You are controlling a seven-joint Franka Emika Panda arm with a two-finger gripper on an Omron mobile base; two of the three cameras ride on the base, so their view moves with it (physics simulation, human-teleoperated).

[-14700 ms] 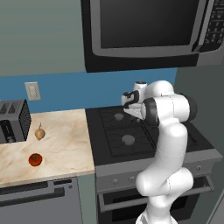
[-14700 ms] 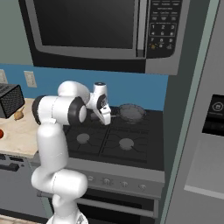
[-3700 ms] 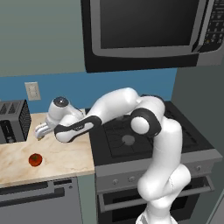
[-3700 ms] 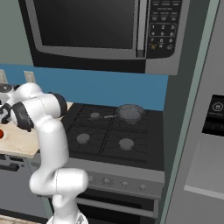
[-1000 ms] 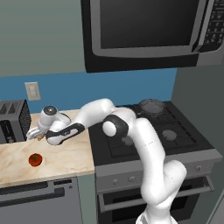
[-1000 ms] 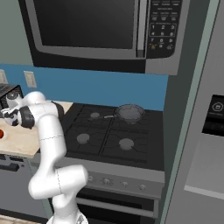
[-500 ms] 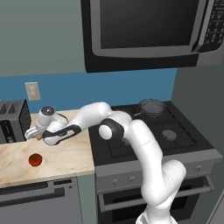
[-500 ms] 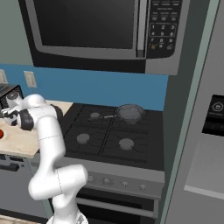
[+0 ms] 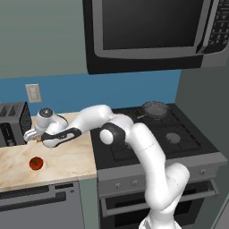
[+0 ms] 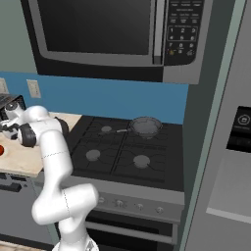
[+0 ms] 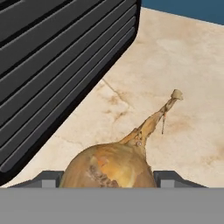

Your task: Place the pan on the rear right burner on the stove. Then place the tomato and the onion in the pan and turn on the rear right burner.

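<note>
The tan onion (image 11: 109, 166) lies on the marble counter, its dry pointed tip aiming away from me. My gripper (image 11: 109, 180) is low over it beside the toaster, also seen in the left base view (image 9: 32, 135). It is open, with one fingertip (image 11: 49, 178) close at each side of the bulb. The red tomato (image 9: 36, 163) sits alone nearer the counter's front edge. The dark pan (image 9: 155, 108) (image 10: 145, 126) rests on the stove's (image 10: 113, 164) rear right burner and covers it, handle pointing left.
A black toaster (image 9: 11, 123) (image 11: 52, 65) stands right beside the onion, at the counter's back left. A microwave (image 9: 147, 31) hangs over the stove. A tall grey fridge (image 10: 225, 147) borders the stove on the right.
My fingers have drawn in toward the onion's sides. The hand has shifted slightly left, toward the toaster. Pan and tomato have not moved.
</note>
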